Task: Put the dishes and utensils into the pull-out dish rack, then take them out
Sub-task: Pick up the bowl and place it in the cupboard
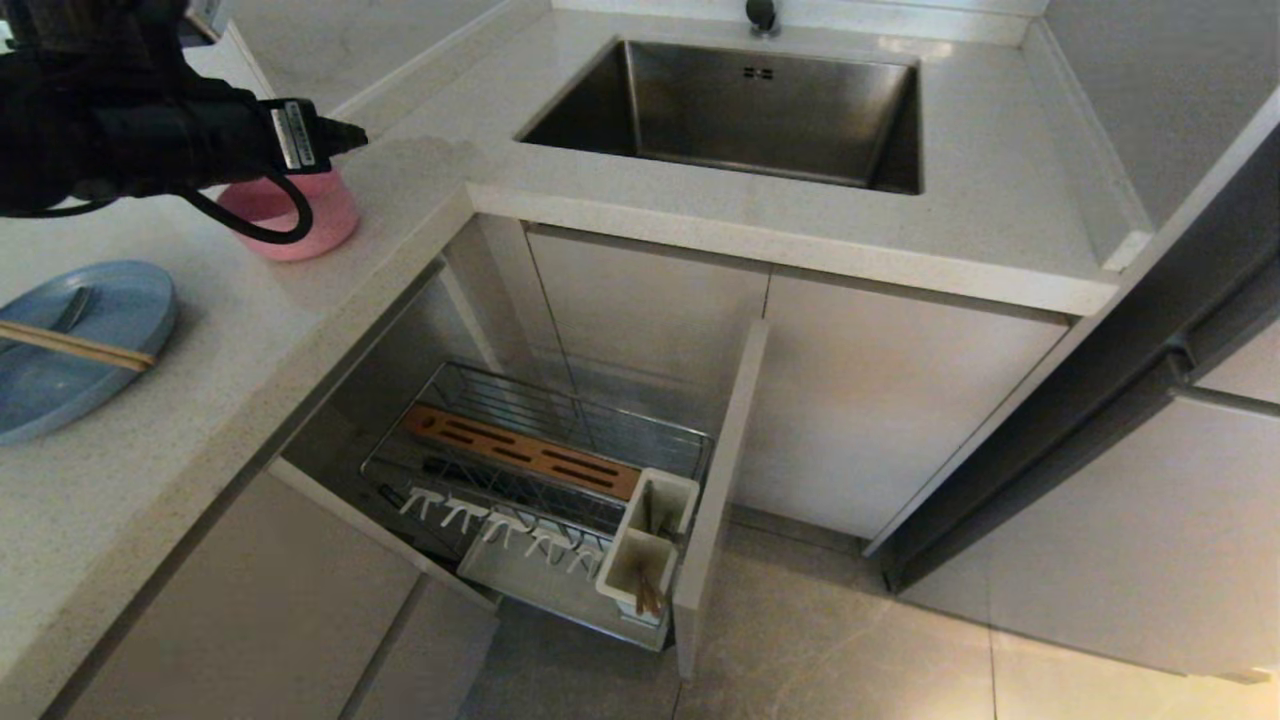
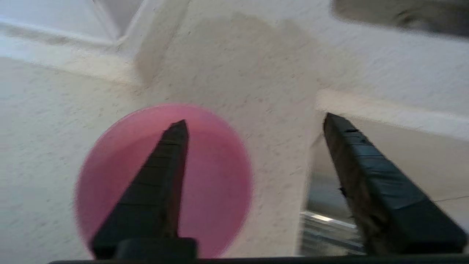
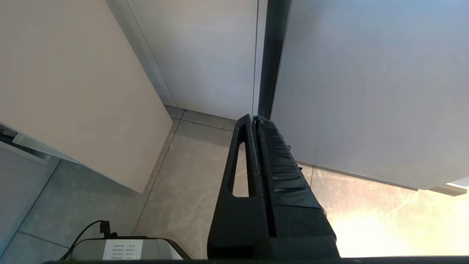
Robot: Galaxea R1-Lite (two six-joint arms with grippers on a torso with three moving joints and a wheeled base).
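Left pincer (image 2: 253, 121) held apart, nothing gripped | pink bowl (image 2: 165, 179) seen just under one finger, on worktop (image 2: 234, 66) | risk: bowl could be knocked over if lifted crooked.

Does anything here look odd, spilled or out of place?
There is a wet-looking patch on the counter beyond the pink bowl, but nothing is broken. One oddity: brown sticks stand in the white utensil cup of the pulled-out chrome wire dish rack, while the light-wood chopsticks lie across the pale-blue round plate on the counter, near the pink bowl.

Labels on left arm (image 1: 292, 135), base unit (image 3: 122, 249): unreadable.
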